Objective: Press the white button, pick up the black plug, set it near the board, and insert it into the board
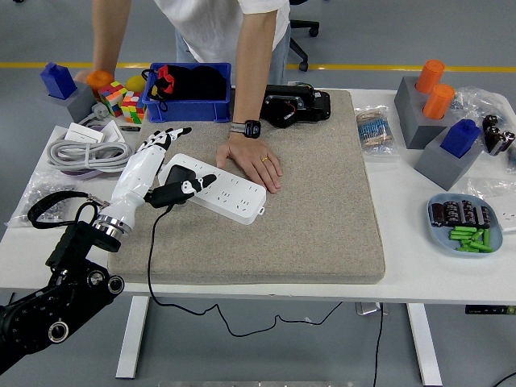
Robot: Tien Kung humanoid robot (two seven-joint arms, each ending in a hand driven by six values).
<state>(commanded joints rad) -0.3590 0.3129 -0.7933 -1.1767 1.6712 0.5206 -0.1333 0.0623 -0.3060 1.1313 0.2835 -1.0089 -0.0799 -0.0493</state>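
A white power strip (pixel 224 192) lies at an angle on the grey mat (pixel 306 201). A black plug (pixel 179 175) sits in the strip's left end, its cable running down over the table's near edge. My left hand (pixel 161 165) is white with black fingertips. It is open, fingers spread up and left of the plug, thumb lying just below the plug. A person's hand (pixel 256 164) rests flat on the mat against the strip's far edge. The right arm is out of view.
A blue bin (pixel 187 103) stands on the mat's far left corner, next to coloured cubes (pixel 121 101) and a coiled grey cable (pixel 85 153). A black device (pixel 297 105) sits at the mat's far edge. Grey blocks (pixel 439 129) and a plate of batteries (pixel 465 222) are at right.
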